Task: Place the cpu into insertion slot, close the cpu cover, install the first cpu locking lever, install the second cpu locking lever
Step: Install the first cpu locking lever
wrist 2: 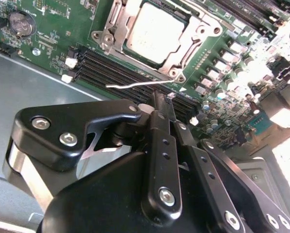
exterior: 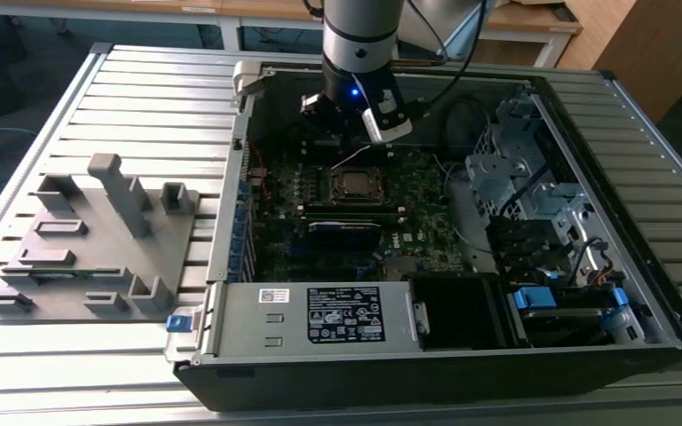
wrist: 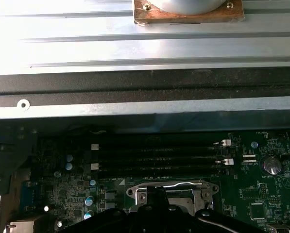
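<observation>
The cpu point(wrist 2: 154, 31), a dull silvery square, lies in the insertion slot point(exterior: 331, 186) on the green board. The cpu cover point(wrist 2: 196, 34) lies flat around it as a metal frame. A thin silvery locking lever point(wrist 2: 135, 84) sticks out sideways from the socket, over the memory slots, unlatched. My gripper point(wrist 2: 162, 99) hangs just beside that lever with its black fingers point(wrist 2: 157, 145) pressed together and nothing between them. In the exterior view the gripper point(exterior: 359, 133) is inside the open case, just behind the socket. In the first wrist view the fingertips point(wrist: 157, 194) hover at the socket's edge.
Long black memory slots point(wrist: 154, 155) run beside the socket. A coin battery point(wrist 2: 19, 23) sits on the board. The case wall point(wrist: 135, 92) is close behind. A power supply point(exterior: 317, 315) and a drive cage point(exterior: 519, 177) fill the case; a grey fixture plate point(exterior: 81, 240) lies at the exterior view's left.
</observation>
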You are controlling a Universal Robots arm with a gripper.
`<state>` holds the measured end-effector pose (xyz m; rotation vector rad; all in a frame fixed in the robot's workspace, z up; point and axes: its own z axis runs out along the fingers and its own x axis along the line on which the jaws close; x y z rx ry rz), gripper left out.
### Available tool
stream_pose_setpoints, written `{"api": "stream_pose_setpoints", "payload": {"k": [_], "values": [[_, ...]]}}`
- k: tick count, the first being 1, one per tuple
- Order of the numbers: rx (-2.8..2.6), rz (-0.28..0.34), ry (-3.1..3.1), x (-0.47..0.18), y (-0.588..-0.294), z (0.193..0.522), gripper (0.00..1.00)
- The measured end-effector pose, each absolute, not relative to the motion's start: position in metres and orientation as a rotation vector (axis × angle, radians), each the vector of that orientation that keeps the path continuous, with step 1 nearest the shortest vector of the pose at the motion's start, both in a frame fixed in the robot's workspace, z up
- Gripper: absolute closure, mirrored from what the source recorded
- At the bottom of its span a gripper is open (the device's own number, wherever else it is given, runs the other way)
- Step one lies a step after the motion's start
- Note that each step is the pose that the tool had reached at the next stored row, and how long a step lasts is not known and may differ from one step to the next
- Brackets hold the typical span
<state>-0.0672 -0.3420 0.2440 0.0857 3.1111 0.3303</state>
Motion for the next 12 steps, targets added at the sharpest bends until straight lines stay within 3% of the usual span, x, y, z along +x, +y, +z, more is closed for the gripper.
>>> {"api": "stream_pose_setpoints", "payload": {"k": [12], "values": [[0.086,0.321,3.112,-0.0671,-0.3419,0.2432,0.9]]}}
